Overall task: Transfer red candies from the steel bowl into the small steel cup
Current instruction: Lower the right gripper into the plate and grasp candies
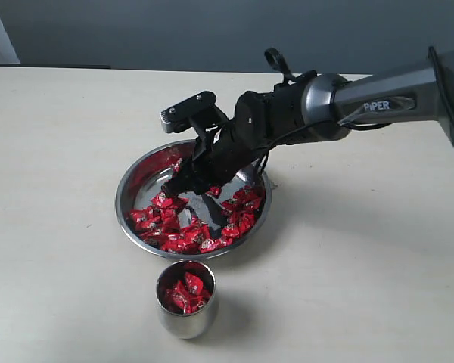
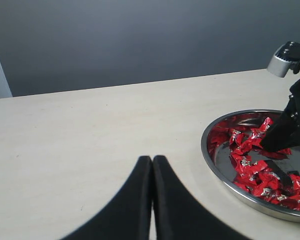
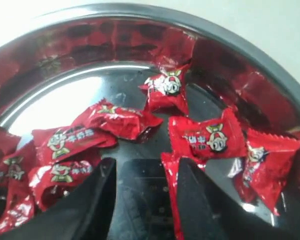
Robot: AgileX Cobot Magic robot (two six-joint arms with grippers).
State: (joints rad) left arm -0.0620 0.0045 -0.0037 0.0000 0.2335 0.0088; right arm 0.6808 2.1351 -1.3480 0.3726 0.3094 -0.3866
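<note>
- bowl [image 1: 121, 198]: polished steel, mirror-bright, reflecting red.
- cup [image 1: 183, 324], at six o'clock of the bowl: smooth, shiny steel.
- candies [image 1: 183, 231]: glossy, crinkled red foil with pale printed marks.
- table [image 1: 53, 151]: pale, matt, smooth.
- right gripper [image 3: 145, 200]: matt black, plastic-looking.
- arm [image 1: 378, 94]: satin grey shell.

I see the steel bowl [image 1: 123, 198] sitting level, wide, shallow and shiny. The red candies [image 1: 178, 231] crowd its near side, foil wrappers crinkled with small pale markings, and the far floor shows bare metal. The small steel cup [image 1: 183, 324] stands upright just beside the bowl's near rim, with several red candies inside it.
</note>
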